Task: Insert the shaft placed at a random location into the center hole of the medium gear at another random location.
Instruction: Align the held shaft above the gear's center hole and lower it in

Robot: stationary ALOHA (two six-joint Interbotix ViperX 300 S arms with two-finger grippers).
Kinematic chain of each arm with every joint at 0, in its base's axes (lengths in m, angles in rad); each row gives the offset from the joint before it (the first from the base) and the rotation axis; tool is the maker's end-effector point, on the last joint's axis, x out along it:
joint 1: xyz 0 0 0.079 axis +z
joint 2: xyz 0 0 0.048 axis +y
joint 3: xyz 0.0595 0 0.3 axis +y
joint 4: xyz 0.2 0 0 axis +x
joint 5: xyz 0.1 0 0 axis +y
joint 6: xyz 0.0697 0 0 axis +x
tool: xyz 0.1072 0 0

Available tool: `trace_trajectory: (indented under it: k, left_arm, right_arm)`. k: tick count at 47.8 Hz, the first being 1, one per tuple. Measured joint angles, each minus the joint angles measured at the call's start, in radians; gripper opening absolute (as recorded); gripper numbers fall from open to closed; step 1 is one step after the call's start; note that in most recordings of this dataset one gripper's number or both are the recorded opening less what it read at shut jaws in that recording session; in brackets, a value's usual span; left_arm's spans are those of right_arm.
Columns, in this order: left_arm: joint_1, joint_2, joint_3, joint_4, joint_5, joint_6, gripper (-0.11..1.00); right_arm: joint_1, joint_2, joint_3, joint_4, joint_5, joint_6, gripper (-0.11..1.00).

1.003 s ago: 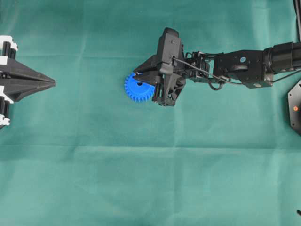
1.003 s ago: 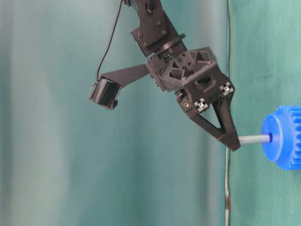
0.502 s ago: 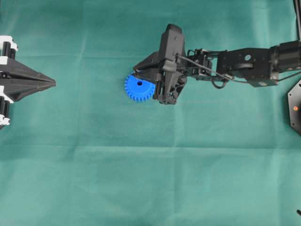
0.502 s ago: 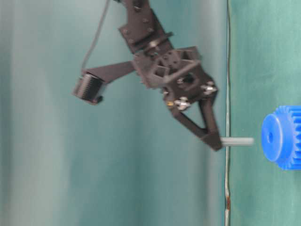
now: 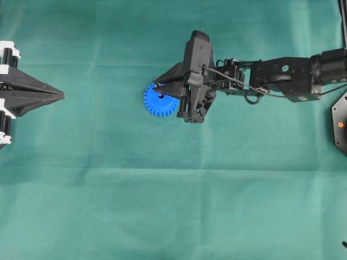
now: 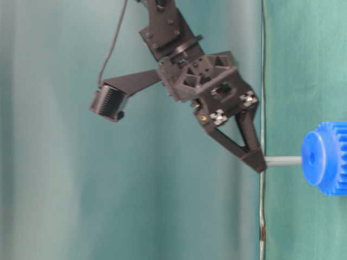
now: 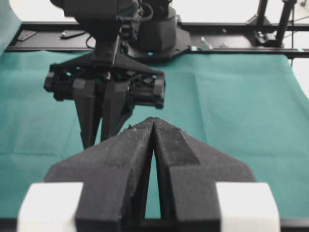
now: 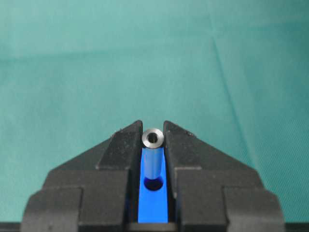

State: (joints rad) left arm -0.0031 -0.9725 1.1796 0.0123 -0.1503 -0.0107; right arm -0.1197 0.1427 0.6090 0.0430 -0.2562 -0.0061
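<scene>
The blue medium gear lies flat on the green cloth, partly under my right gripper. That gripper is shut on the silvery shaft, which points straight at the gear. The shaft's free end is just above the gear's raised hub, outside the center hole. In the right wrist view the shaft sits between the fingertips of the gripper, with the dark center hole just below it. My left gripper rests shut and empty at the far left.
Green cloth covers the whole table. A black fixture sits at the right edge. The right arm reaches in from the right. From the left wrist, the right gripper stands ahead past the left gripper.
The shaft was at the gear's hole a second ago, then lifted clear of the gear. It has now come back down to just above the hub. The left arm has not moved.
</scene>
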Motion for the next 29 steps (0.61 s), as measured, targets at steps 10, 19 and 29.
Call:
trace_trajectory:
  k: [10,19,29]
  left_arm:
    - [0.002,0.0,0.0,0.0,0.0,0.0,0.0]
    - [0.002,0.0,0.0,0.002,0.0,0.0,0.0]
    - [0.0,0.0,0.0,0.0,0.0,0.0,0.0]
  right_arm:
    - [0.002,0.021,0.002,0.011,-0.005,0.0,0.13]
    - [0.003,0.025,0.008,0.014,-0.023,0.0,0.13]
    - [0.005,0.032,0.015,0.014,-0.044,0.0,0.13]
